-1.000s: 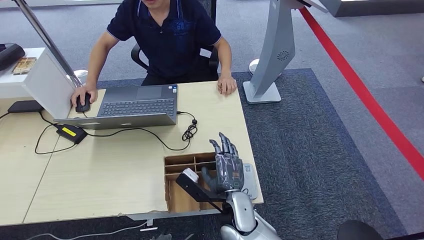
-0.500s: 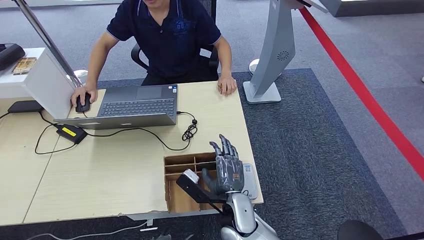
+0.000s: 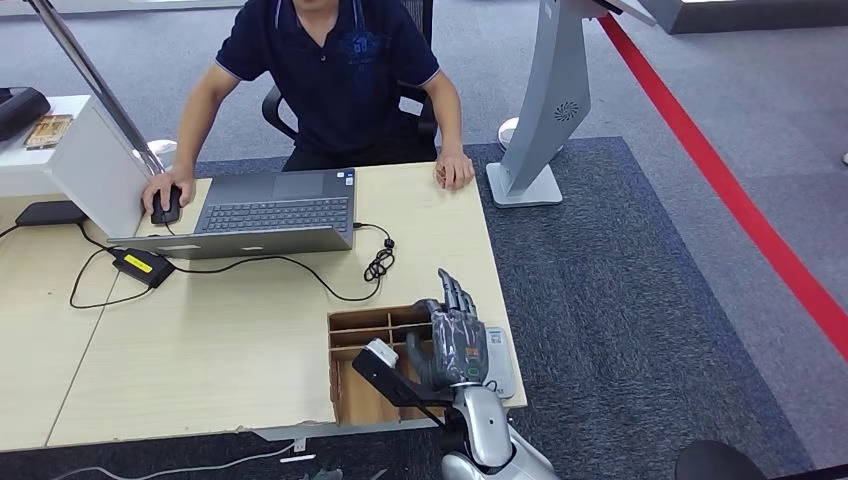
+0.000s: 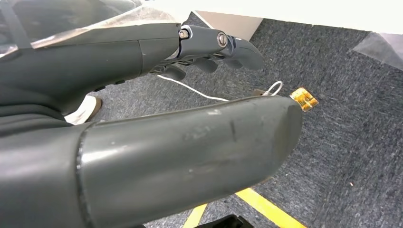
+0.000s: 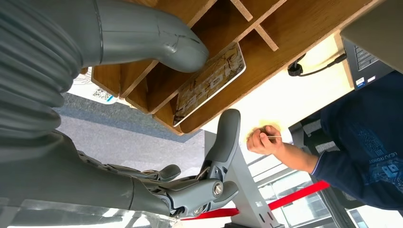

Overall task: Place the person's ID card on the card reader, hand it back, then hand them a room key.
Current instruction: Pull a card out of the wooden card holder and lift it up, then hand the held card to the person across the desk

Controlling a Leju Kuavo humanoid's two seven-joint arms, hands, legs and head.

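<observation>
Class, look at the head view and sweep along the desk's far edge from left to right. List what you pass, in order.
Black box → mouse under the person's hand → laptop → coiled cable → person's other hand → grey kiosk stand → red floor stripe.

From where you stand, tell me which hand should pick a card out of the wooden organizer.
Right. The right hand hovers open directly above the wooden organizer, near the card lying in a compartment. The left hand hangs over the carpet, away from the desk.
</observation>
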